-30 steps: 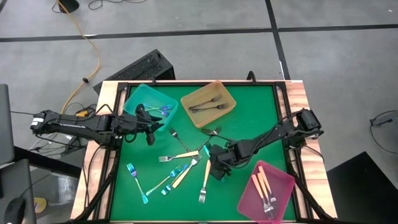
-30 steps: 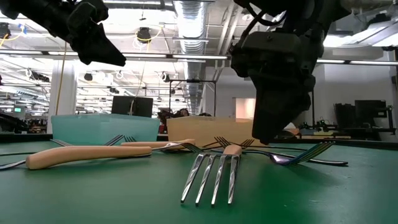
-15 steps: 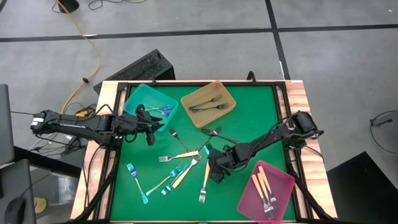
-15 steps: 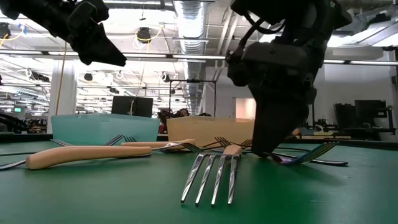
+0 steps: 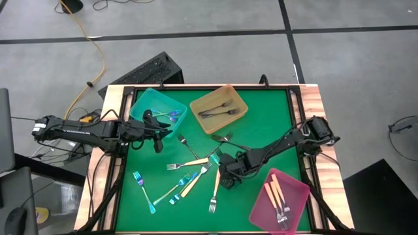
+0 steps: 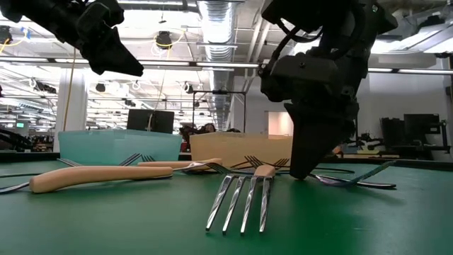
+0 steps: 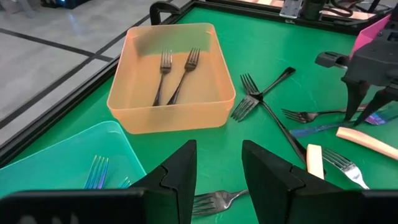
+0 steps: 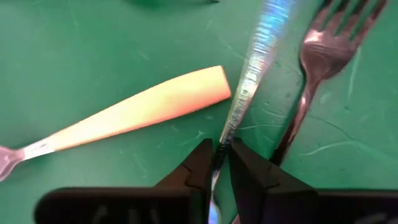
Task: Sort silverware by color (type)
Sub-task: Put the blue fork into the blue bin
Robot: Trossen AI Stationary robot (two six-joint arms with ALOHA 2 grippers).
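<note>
I count 3 trays: 1 teal tray (image 5: 140, 101), 1 amber tray (image 5: 225, 94), 1 pink tray (image 5: 297, 194). The amber one has 2 dark grey forks (image 7: 177, 74). The teal one looks like 2 iridescent pieces (image 5: 171, 114), but I can't be sure. The pink one has about 3 cream-handled pieces (image 5: 274, 190). Loose on the mat (image 5: 261, 124) I count 3 loose cream-handled pieces (image 5: 193, 161), about 4 loose iridescent pieces (image 5: 145, 193) and about 4 loose dark forks (image 5: 188, 146). 2 arms.

Green table (image 5: 261, 124); teal tray (image 5: 147, 104), amber tray (image 5: 240, 104), pink tray (image 5: 297, 192).
</note>
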